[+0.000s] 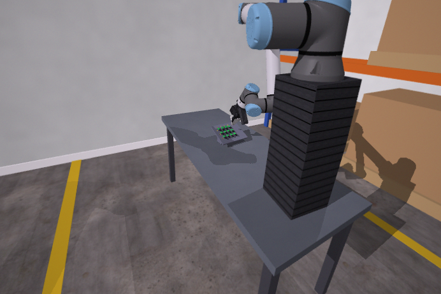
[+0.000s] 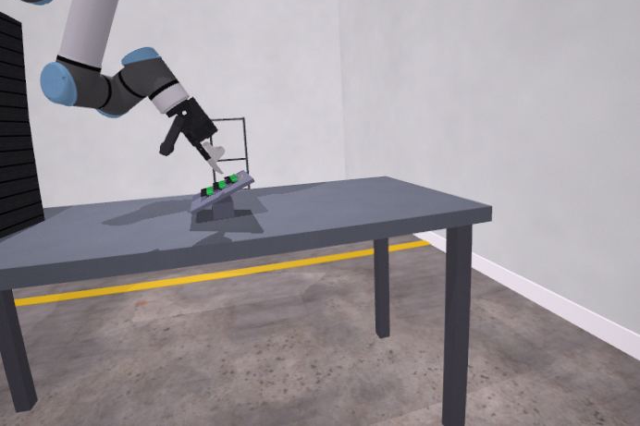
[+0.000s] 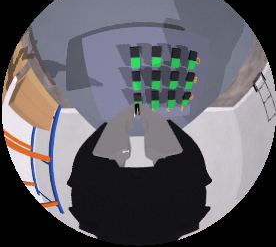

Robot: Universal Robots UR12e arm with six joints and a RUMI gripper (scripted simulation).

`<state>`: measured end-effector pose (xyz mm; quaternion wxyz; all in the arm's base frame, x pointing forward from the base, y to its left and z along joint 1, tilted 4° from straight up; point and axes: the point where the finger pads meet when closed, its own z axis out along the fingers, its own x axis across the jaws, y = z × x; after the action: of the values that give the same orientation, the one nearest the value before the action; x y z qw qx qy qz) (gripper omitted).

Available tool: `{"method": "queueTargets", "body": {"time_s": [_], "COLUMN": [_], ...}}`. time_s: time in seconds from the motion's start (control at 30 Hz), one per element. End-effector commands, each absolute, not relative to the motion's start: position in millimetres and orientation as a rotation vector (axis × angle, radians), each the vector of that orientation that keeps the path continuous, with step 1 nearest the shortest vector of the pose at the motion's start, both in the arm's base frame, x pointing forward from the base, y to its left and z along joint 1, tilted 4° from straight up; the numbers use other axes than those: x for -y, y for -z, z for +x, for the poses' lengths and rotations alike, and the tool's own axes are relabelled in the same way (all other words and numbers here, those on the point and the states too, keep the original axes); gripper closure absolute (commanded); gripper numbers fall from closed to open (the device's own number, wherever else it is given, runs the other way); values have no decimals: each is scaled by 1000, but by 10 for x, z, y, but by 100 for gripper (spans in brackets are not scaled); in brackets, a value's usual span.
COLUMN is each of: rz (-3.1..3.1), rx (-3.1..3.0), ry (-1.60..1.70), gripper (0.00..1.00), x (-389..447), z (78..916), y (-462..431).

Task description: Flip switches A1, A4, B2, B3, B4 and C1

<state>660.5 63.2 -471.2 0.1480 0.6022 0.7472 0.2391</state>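
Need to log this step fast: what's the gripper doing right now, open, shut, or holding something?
Gripper: shut, holding nothing; its closed fingertips point at the near-left corner of the switch panel.

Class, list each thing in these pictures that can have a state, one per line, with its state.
hand: shut, holding nothing, tips at the near-left corner of the switch grid.
switch panel: tilted on its stand, on the table.
switches: twelve in a three-by-four grid; which ones are flipped cannot be told.
table: standing, bearing the panel.

Cardboard boxes (image 1: 408, 6) sit on orange-beamed shelving (image 1: 382, 71).
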Motion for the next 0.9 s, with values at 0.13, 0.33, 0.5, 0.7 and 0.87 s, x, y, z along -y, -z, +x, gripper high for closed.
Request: {"method": "queueTargets", "body": {"time_s": [0.13,0.33,0.5,0.7,0.87], "rz": [1729,1729,1729,1728,1729], "rx": [-2149,-2149,-2149,-2148,-2149], "ry": [-687,-687,-687,-688,-688], "gripper": [100,100,100,100,100], "x": [-668,-682,-685,-679,-686], "z": [6693,6731,6740,6754,6753], "y": [4835,4897,4911,4909,4924]}}
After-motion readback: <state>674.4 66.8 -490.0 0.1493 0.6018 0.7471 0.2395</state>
